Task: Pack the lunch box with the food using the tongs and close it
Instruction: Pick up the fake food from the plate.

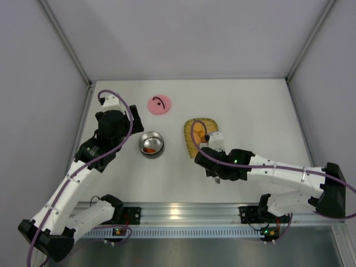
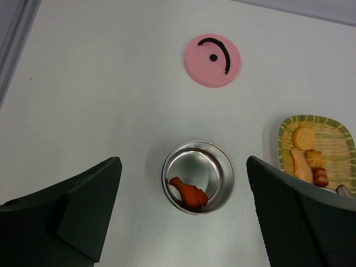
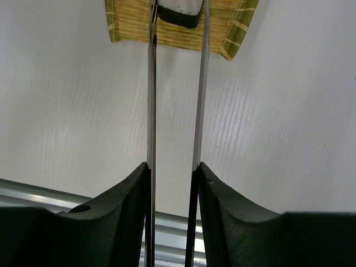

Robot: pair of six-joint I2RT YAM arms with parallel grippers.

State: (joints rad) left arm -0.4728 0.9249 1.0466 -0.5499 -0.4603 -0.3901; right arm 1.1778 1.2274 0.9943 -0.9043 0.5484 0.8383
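Your right jaws clamp the slim tongs (image 3: 151,111), tips either side of the dark, white-topped piece (image 3: 178,14) on the tray (image 3: 130,25); left jaws gape above the steel bowl (image 2: 222,172).

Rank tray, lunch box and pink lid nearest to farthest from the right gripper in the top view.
1. yellow tray, just ahead of the right gripper.
2. lunch box, to its left.
3. pink lid, left and farther back.
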